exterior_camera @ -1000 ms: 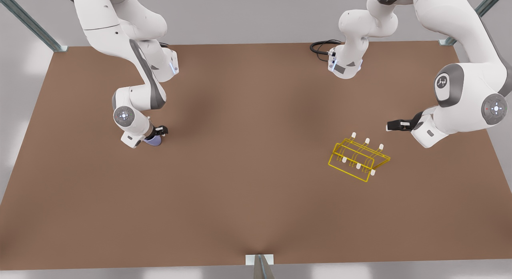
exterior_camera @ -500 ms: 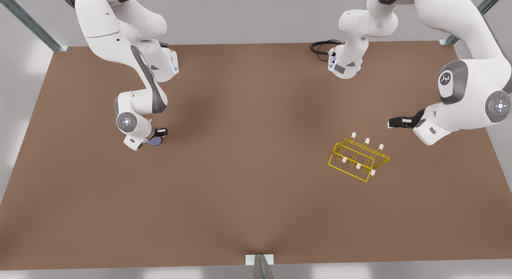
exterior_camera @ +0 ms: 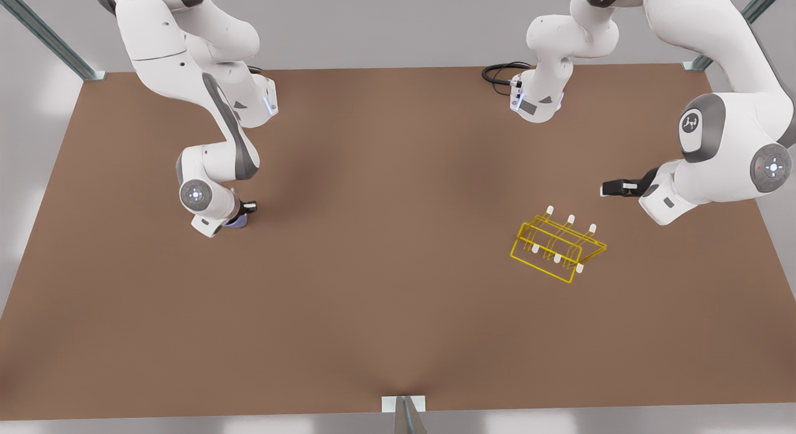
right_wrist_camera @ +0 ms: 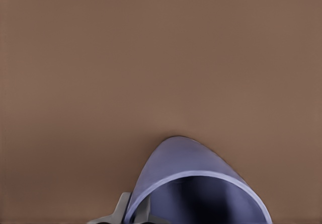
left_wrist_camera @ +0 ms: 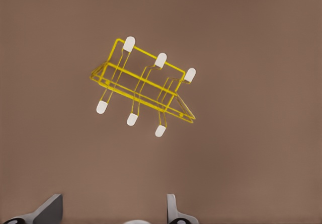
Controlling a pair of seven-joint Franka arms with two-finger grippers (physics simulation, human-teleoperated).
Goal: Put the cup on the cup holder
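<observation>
Right hand [exterior_camera: 239, 214] is seen at the cup [exterior_camera: 235, 222], low over the bench [exterior_camera: 385, 309] on the front view's left. In the right wrist view the cup [right_wrist_camera: 198, 186] is tilted with its mouth toward the camera, and both fingers are seen at its rim. A grasp on the cup is judged to be made, with one finger outside the cup's wall and one inside its mouth.

Left hand [exterior_camera: 612, 188] is held open and empty above the bench on the front view's right, near the cup holder [exterior_camera: 558, 249]; both spread fingers [left_wrist_camera: 48, 211] are seen in its wrist view, with the cup holder [left_wrist_camera: 143, 85] ahead. This arm is waiting.

Step in hand: pick-up, cup gripped but not yet lifted clear.

Next move, as judged: cup to be raised, carried across the bench to the holder, well apart, then turned mouth-down and lowered over one white-tipped peg [exterior_camera: 550, 210]. Grip security should be confirmed first, given the rim-side hold.
</observation>
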